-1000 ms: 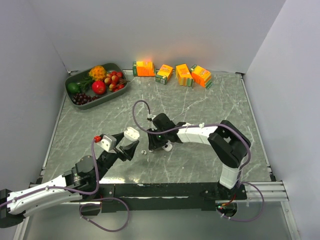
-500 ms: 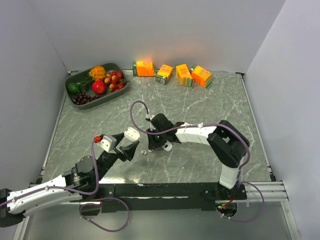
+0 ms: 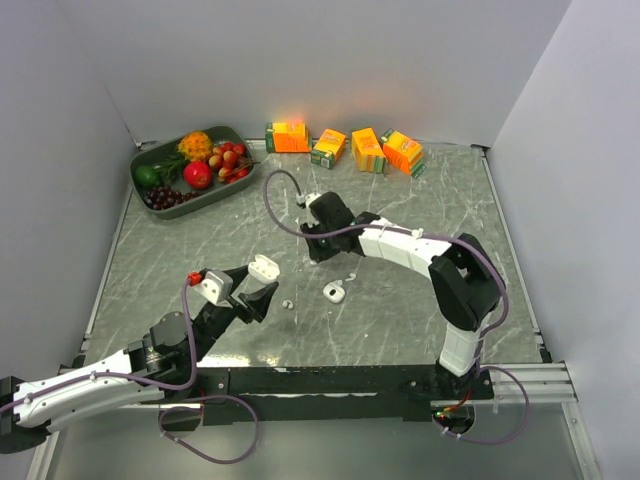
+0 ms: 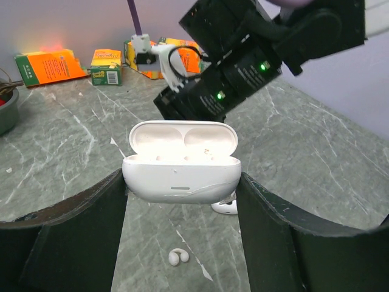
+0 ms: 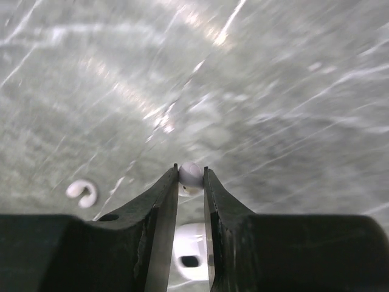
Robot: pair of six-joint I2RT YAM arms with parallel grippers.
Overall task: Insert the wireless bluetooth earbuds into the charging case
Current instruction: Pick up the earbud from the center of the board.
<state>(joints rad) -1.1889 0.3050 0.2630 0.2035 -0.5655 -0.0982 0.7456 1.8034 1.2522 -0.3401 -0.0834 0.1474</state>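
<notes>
Right jaws were clenched on a tiny white plastic earbud (image 5: pixel 190 173), above the grey marbled bench (image 3: pixel 400 200). Open white charging case (image 4: pixel 181 175), gripped in left jaws, lay to their near-left, sockets facing up.

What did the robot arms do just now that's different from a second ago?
The right fingers took hold of a tiny white earbud and lifted it off the table, swinging back toward the juice cartons. The left fingers kept holding the open charging case in the same spot. The other curved earbud and the bigger white piece stayed on the table.
</notes>
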